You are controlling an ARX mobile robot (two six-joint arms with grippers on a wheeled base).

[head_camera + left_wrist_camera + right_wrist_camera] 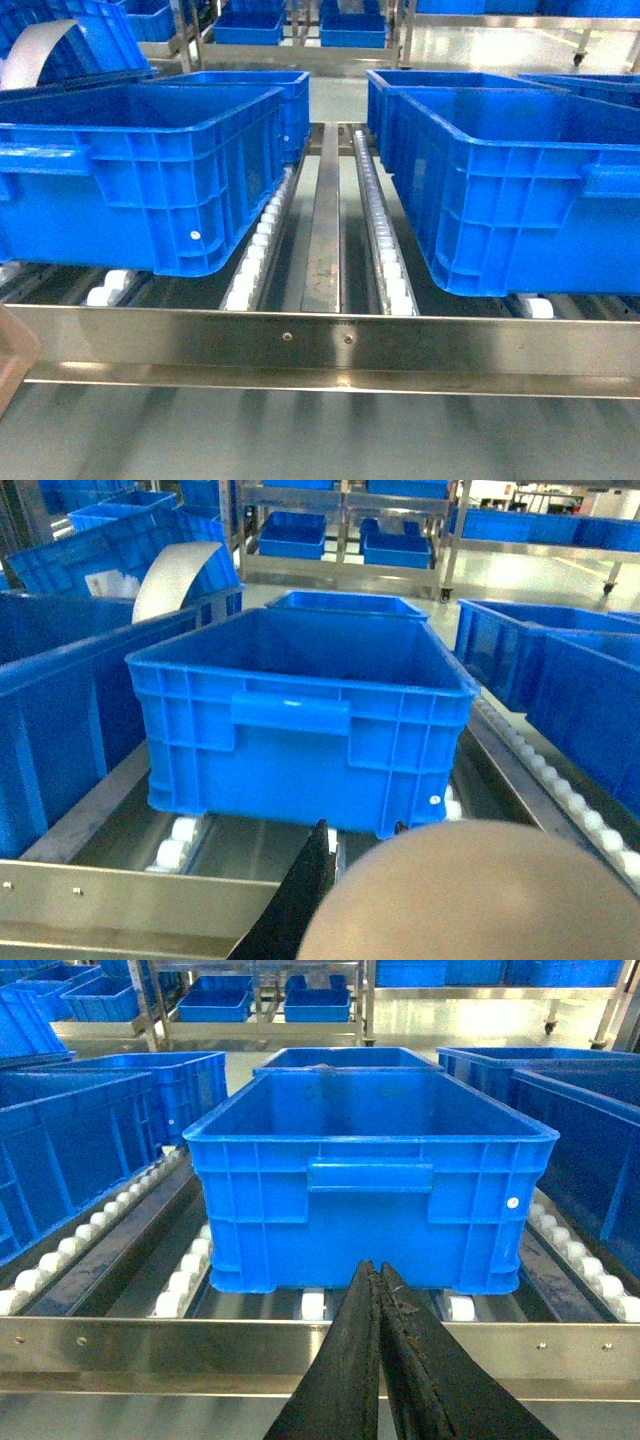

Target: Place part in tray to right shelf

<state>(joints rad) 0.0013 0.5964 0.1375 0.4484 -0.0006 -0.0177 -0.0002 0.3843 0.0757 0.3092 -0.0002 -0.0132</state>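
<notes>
The part is hidden in every view. A tan, blurred, rounded tray (480,900) fills the lower right of the left wrist view. My left gripper (360,827) has its black fingers (305,890) apart around the tray's edge. A brown corner of the tray (12,360) shows at the head view's lower left. My right gripper (378,1268) is shut with nothing in it and points at the shiny front rail of the right shelf (200,1345). Neither gripper shows in the head view, which looks onto the right shelf rail (320,340).
Large blue crates stand on white roller tracks (255,255): one left (130,180), one right (510,190), with a bare steel lane (322,230) between. A crate (370,1180) faces the right gripper and another (300,700) faces the left. More racks stand behind.
</notes>
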